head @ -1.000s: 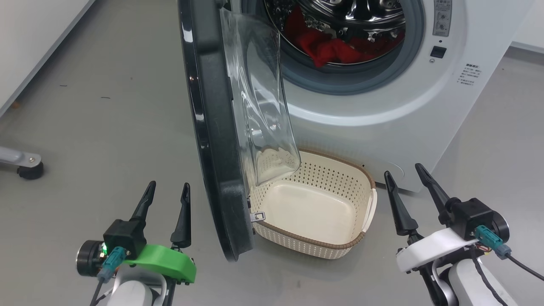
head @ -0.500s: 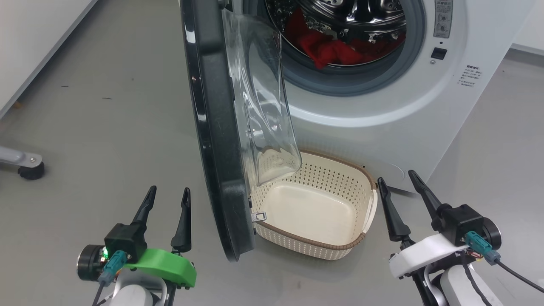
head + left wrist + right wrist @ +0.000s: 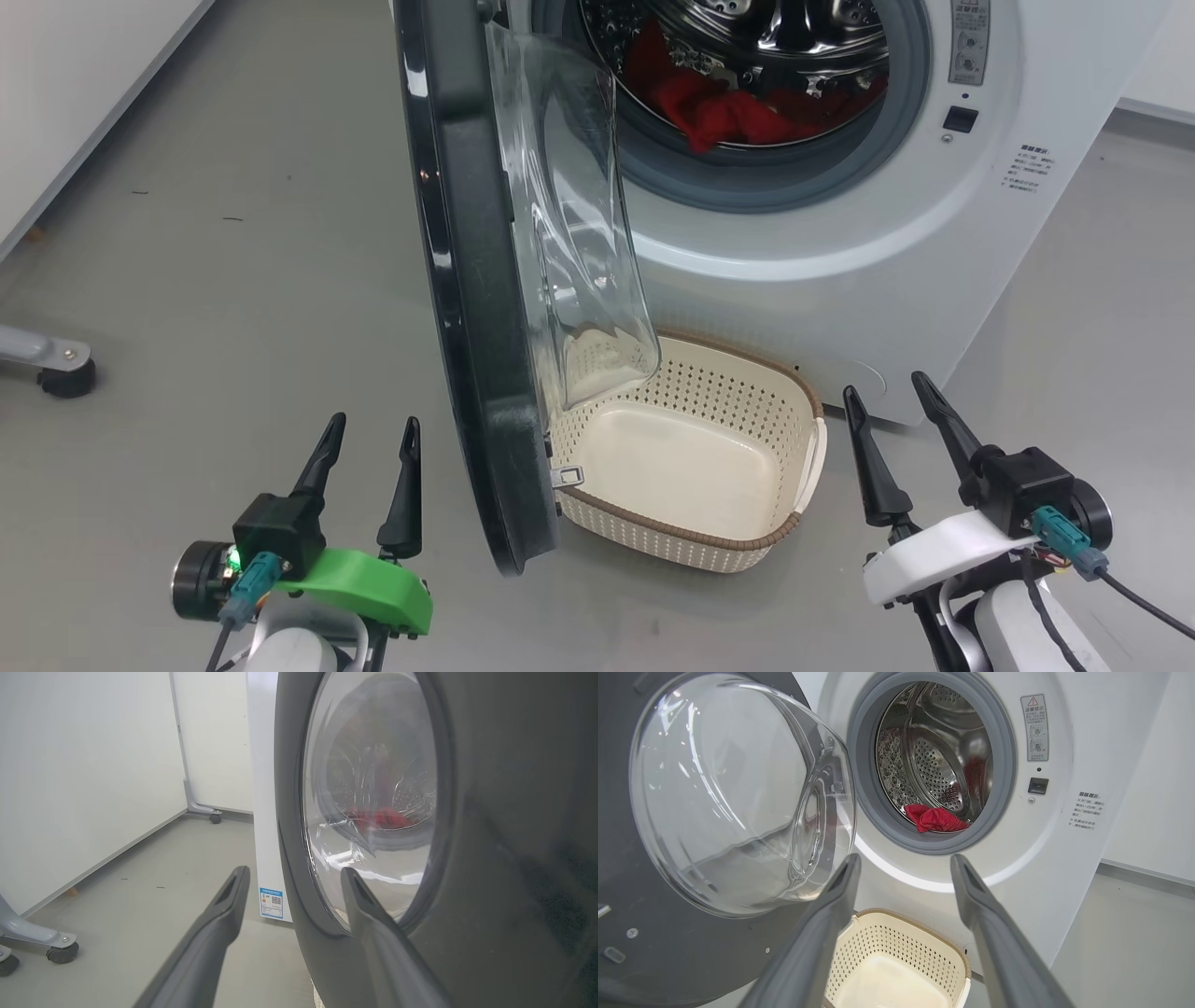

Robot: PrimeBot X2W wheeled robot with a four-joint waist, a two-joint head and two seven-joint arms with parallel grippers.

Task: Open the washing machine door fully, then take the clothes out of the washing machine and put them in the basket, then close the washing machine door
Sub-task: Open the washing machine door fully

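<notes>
You have the washing machine door [image 3: 467, 308] open, but I judge it is not fully open: it stands about square to the front of the washing machine [image 3: 840, 252], with its edge toward the head camera. So the first step is only partly done. The clothes [image 3: 728, 112] lie at the bottom of the steel drum [image 3: 803, 33] as a red heap just behind the grey gasket [image 3: 747, 191]. Nothing of them is in the basket [image 3: 738, 543], which stands empty on the floor [image 3: 233, 280], close in front of the machine and below the drum mouth. Taking the clothes out, putting them in and closing the door are all left to do.

Both pincers are wide and hold nothing. The left gripper [image 3: 373, 425] is low on the outer side of the door, near its black rim but apart from it. The right gripper [image 3: 885, 385] is just beside the right end of the basket, with its fingers pointing toward the machine.

Here is what stands in your way. The door is between the left gripper and the drum mouth. Its clear glass bowl [image 3: 583, 243] bulges over the left rear corner of the basket, so a drop there may hit the glass. The small metal latch [image 3: 567, 476] on the door's inner face, at its free edge, is just beside the basket rim. For the right gripper the way to the drum looks free. On the left, well apart, a grey leg with a caster [image 3: 63, 373] stands on the floor near a white wall [image 3: 56, 93].
</notes>
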